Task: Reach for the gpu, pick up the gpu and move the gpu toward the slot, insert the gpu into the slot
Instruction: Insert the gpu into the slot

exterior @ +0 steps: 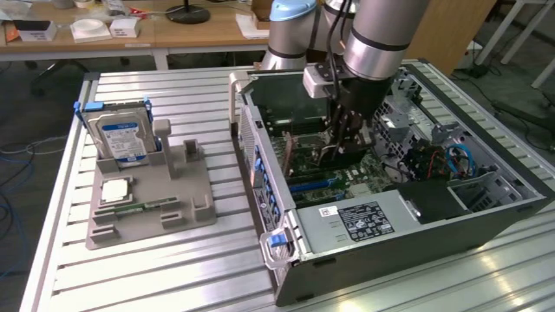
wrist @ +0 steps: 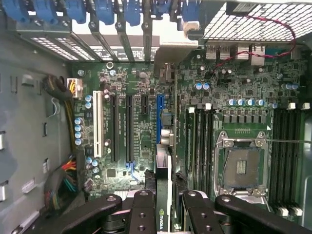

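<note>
My gripper (exterior: 344,140) is lowered into the open computer case (exterior: 373,224) over the motherboard. It is shut on the gpu (exterior: 340,156), a thin dark card held on edge. In the wrist view the gpu (wrist: 161,220) runs edge-on between the black fingers (wrist: 142,209), with a logo visible on its near end. The gripper (wrist: 165,197) holds the card in line with the blue slot (wrist: 159,117) on the green motherboard (wrist: 139,131). Whether the card's lower edge touches the slot I cannot tell.
A grey fixture (exterior: 186,211) at the exterior view's left holds a silver hard drive with blue rails (exterior: 121,136) and a small green memory stick (exterior: 143,208). Case walls, drive cage and cables (exterior: 451,162) close in around the gripper. A cluttered desk (exterior: 104,32) stands behind.
</note>
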Motion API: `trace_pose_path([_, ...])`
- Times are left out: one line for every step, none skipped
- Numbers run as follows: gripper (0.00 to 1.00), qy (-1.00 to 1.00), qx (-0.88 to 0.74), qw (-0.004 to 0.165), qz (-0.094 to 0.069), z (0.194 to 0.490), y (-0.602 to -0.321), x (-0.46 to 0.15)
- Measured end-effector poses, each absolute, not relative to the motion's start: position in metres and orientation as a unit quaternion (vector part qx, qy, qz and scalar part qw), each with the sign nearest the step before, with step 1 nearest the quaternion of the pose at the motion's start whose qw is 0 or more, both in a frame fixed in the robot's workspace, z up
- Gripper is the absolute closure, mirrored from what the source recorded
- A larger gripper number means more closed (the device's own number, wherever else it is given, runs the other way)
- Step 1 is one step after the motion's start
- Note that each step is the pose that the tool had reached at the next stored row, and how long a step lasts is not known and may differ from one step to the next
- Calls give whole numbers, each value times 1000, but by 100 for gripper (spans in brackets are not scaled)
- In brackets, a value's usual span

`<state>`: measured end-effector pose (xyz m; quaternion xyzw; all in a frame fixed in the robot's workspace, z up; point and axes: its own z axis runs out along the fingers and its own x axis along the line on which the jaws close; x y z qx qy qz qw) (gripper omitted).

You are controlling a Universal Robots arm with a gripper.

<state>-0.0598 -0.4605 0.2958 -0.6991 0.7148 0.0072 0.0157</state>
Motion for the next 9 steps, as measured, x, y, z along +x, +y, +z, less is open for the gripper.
trace_pose_path([74, 715, -699, 16, 7, 296, -461, -60])
trace_pose_path([74, 715, -699, 16, 7, 295, -461, -60])
trace_pose_path([74, 715, -699, 16, 7, 294, -461, -61])
trace_pose_path([74, 715, -699, 16, 7, 293, -461, -63])
trace_pose_path([74, 715, -699, 16, 7, 292, -461, -64])
trace_pose_path([74, 715, -699, 16, 7, 292, -461, -66])
trace_pose_path([74, 715, -699, 16, 7, 291, -461, -67])
trace_pose_path([74, 715, -699, 16, 7, 290, -461, -68])
trace_pose_path([74, 715, -699, 16, 7, 289, -461, -69])
